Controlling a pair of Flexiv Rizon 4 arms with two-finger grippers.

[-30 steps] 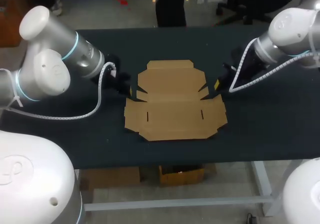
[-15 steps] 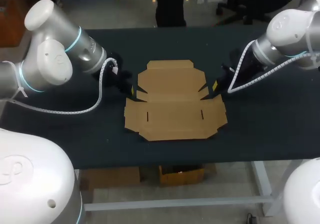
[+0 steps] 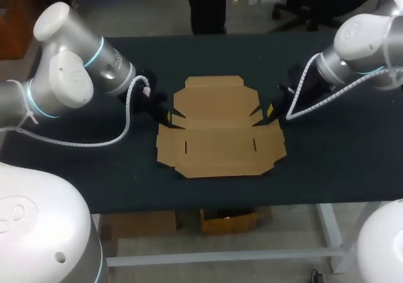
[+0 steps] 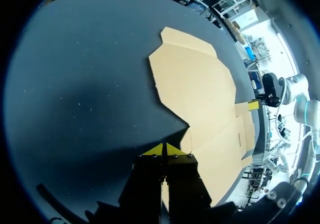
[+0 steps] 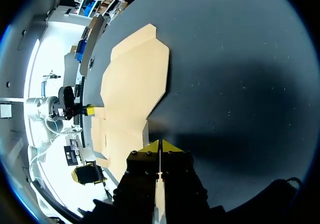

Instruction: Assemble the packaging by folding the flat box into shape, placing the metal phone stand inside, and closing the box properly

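1. Left arm [image 3: 69, 75]: white, comes in from the left of the box. A white cable [image 3: 119, 135] hangs from it in a loop over the dark tabletop [image 3: 327, 163], left of the box.

2. Left gripper [image 3: 167, 115]: low at the box's left edge, at the V-shaped notch there.
   - In the left wrist view its two yellow tips are pressed together and hold nothing.
   - The tips lie over bare tabletop right at the notch's corner, and the cardboard runs on ahead of them.
   - The gripper's black body hides the stretch of box edge beneath it.

3. Box [image 3: 217, 132]: brown cardboard, unfolded, lying flat on the middle of the tabletop.
   - All flaps are spread out, with the narrower end flap at the far side.
   - There is a notch on the left edge and another on the right.
   - Two short slits [image 3: 186, 147] are cut in the near panel.

4. Right gripper [image 3: 271, 109]: low at the box's right edge, at the matching notch and opposite the left gripper.
   - In the right wrist view its yellow tips meet with nothing gripped.
   - The tips sit on dark tabletop just beside the cardboard's edge.
   - Its black body covers the box edge directly below it.

5. Right arm [image 3: 365, 43]: white, comes in from the right of the box. A second cable [image 3: 302, 103] curves along it toward the gripper.
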